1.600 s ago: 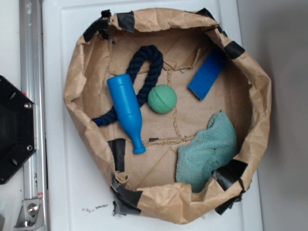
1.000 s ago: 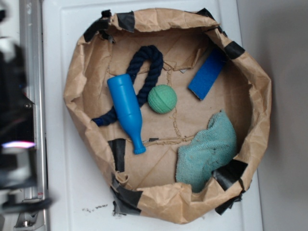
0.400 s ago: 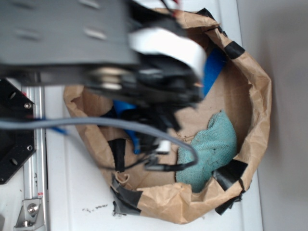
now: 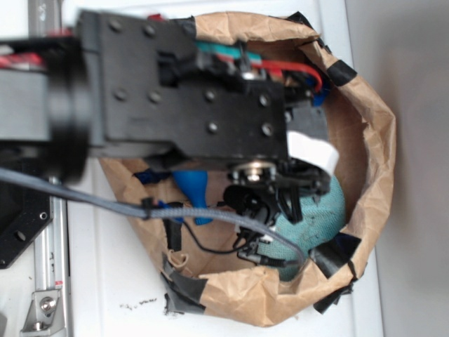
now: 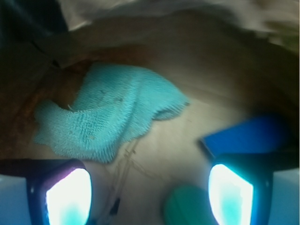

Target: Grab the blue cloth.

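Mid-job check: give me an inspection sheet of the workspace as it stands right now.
Surface: white table carrying a taped brown paper basin.
Job's thing: blue cloth crumpled on the basin floor, ungrasped.
Clutter: blue block, green ball, blue bottle partly hidden under the arm.
Claw: claw open, fingers lit, off the cloth.
Cables: grey cable crossing the basin's left rim; thin black wire looping over the basin floor.
Surroundings: metal rail and black plate at left.
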{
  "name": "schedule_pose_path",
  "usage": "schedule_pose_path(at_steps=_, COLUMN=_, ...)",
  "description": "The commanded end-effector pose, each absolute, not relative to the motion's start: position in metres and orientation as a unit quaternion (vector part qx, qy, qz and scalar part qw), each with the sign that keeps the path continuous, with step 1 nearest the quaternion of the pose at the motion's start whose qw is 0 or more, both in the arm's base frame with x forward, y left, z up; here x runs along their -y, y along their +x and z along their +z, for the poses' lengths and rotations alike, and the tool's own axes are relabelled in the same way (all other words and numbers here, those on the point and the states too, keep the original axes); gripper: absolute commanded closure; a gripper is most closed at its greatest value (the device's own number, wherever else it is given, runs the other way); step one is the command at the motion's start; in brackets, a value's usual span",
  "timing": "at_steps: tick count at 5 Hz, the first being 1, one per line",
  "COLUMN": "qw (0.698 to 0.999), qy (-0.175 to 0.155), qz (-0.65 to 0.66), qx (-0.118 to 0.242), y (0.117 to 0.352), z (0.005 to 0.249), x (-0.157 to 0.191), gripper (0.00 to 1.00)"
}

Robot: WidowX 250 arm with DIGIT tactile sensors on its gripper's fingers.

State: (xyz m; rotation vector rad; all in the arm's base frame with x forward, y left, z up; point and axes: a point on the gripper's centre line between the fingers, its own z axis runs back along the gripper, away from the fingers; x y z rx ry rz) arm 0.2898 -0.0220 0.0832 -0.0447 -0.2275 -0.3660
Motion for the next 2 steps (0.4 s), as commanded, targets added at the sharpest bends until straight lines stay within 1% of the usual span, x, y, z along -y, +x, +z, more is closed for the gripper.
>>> schedule_pose_path(at_steps=1, qw=0.951, qy=-0.073, qz=-0.276, qx=0.121, y=0.3, z=0.056, x=0.062, gripper=0.0)
schedule_pose_path(at_steps=2, qw=0.927, qy=-0.089, qz=-0.342, qx=0.124, y=0.294, z=0.044, x=0.081, gripper=0.0)
